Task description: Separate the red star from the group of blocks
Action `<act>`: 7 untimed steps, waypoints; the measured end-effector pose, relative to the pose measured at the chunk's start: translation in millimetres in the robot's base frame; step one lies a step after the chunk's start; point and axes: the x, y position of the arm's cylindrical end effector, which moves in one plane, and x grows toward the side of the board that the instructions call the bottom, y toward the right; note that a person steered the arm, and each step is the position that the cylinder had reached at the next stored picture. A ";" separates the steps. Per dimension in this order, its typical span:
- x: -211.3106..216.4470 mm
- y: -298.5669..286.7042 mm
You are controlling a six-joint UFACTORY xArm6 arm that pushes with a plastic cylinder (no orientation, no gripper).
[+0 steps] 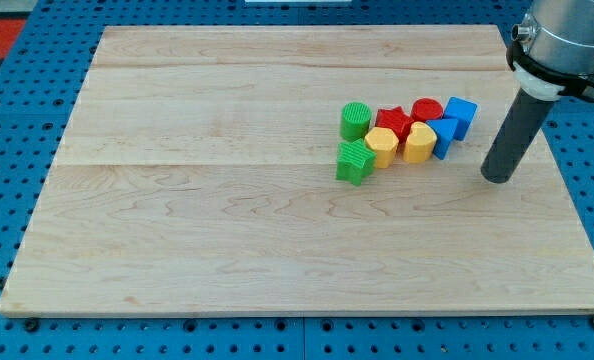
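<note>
Nearest the view's bottom runs the front edge of the wooden table [277,290], a wide pale board with bare wood across its whole left half and along the bottom. It sits on a blue pegboard [7,200] that shows on every side.

Above the right edge, the grey arm housing [567,40] enters from the view's top right corner, and the dark rod hangs from it, leaning slightly leftward. My tip [497,178] rests on the wood, apart from the cluster, right of and a little below the blue blocks. This end effector is a plain rod with no jaws, so it grips nothing.

All blocks are packed together right of centre. At the right end are a blue cube [461,115] and a second blue block [443,137]. The red star [394,124] sits mid-cluster in the upper row, between a green cylinder [356,120] and a red cylinder [427,111], with a yellow hexagonal block [381,146] and a yellow block [419,142] touching it below. A green ridged block [354,162] marks the lower left corner.
</note>
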 end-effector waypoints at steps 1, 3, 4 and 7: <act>-3.9 1.3; -43.3 -27.3; -72.0 -63.0; -71.7 -193.7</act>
